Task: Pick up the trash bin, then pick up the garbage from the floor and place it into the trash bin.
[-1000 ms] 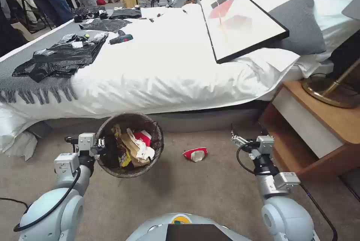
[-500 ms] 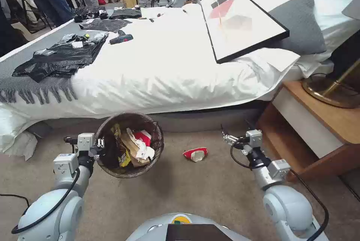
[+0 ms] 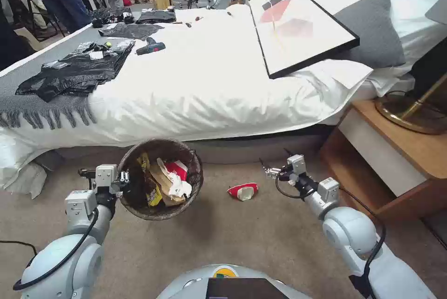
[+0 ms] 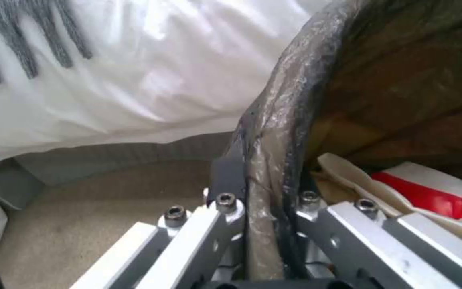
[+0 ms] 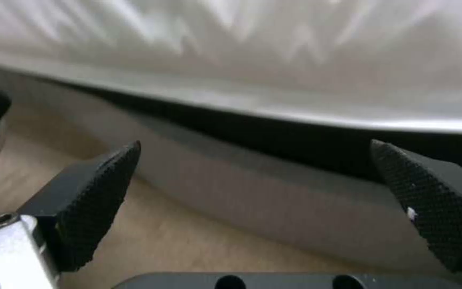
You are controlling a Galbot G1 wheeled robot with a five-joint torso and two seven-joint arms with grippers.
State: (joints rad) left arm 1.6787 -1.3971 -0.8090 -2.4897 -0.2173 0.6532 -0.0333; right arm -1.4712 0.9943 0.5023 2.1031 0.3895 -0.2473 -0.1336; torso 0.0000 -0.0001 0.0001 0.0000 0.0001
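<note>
The left tool (image 3: 125, 179) is clamped on the near-left rim of the trash bin (image 3: 160, 179), holding it tilted in front of the bed (image 3: 209, 75), its mouth turned toward the robot; in the left wrist view the fingers (image 4: 231, 180) pinch the dark bag-lined rim from both sides. Inside the bin lie yellow snack wrappers (image 3: 152, 195), a brown paper scrap (image 3: 164, 182), crumpled white tissue (image 3: 179, 188) and a red-and-white paper cup (image 3: 177, 168). One more crushed red-and-white cup (image 3: 242, 191) lies on the carpet (image 3: 242, 238), to the right of the bin and well apart from it. The right tool (image 3: 266, 170) hangs above the carpet just right of and beyond that cup, not touching it, its tip pointing toward the bed base; the right wrist view shows its two dark textured pads (image 5: 97, 200) spread wide apart with nothing between them. Black plastic bags (image 3: 74, 68) lie on the bed's left part, a framed picture (image 3: 298, 24) on its right
</note>
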